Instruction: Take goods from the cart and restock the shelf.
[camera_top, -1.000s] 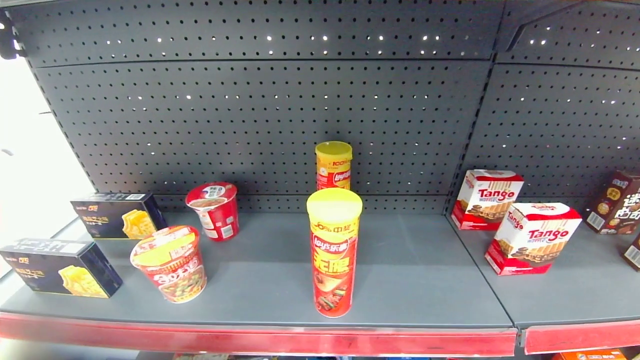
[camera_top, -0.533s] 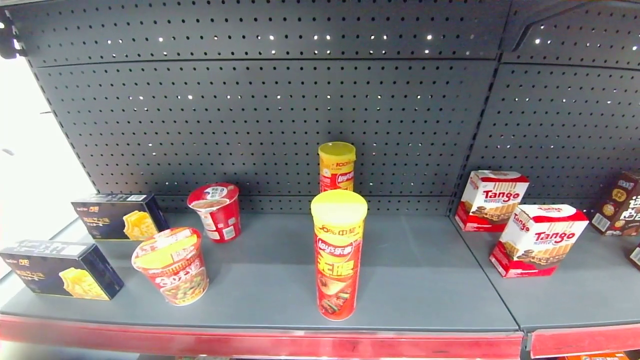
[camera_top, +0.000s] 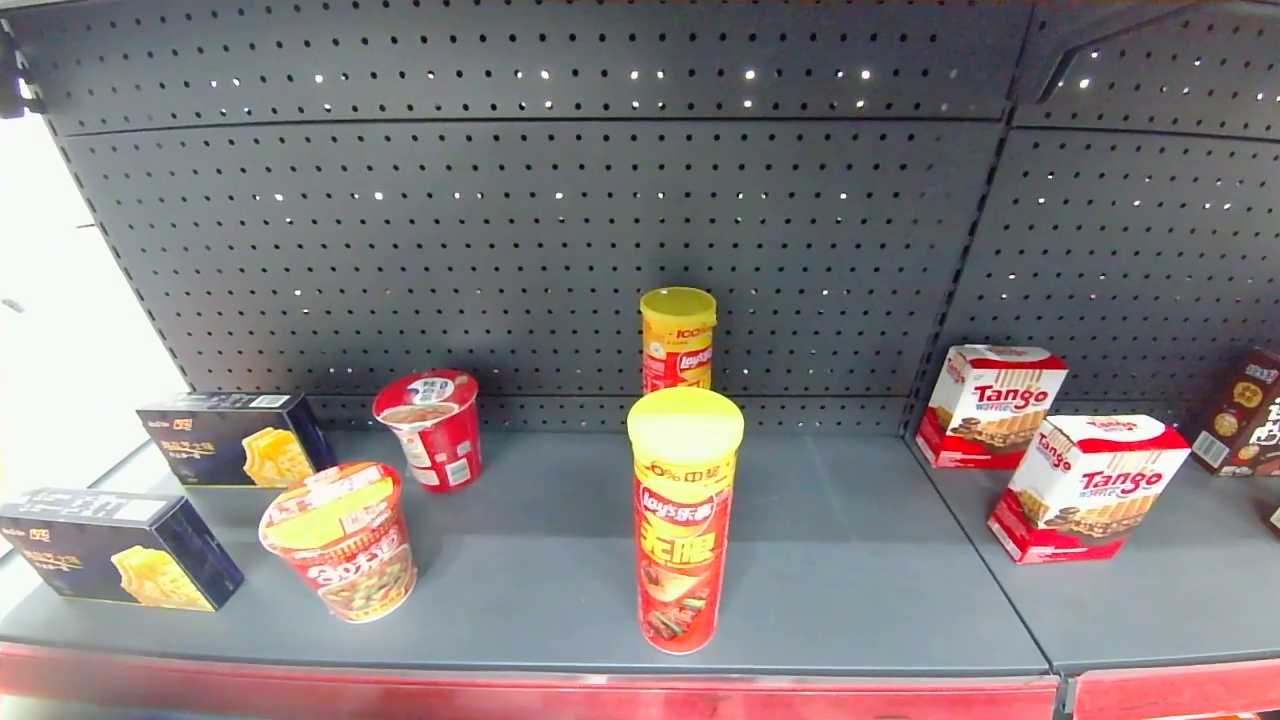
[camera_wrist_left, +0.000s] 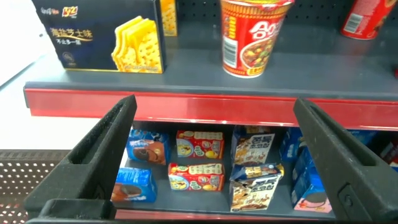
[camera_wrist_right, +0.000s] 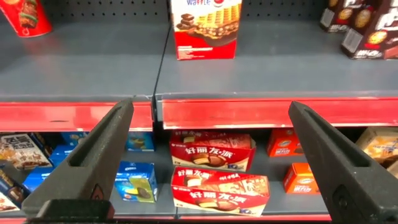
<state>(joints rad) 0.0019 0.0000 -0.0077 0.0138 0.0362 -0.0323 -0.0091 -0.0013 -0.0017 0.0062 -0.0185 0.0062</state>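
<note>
Shelf sits just ahead of and above the left gripper and right gripper, both spread wide and empty. Since a second ago only the camera and both grippers drift; the chips can stays put, so a fresh pickup probably comes next.

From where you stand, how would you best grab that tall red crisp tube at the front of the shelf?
Probably around the middle of the tall tube, coming straight in from the front: it stands upright, its wall is round and even, and the shelf is bare either side.
</note>
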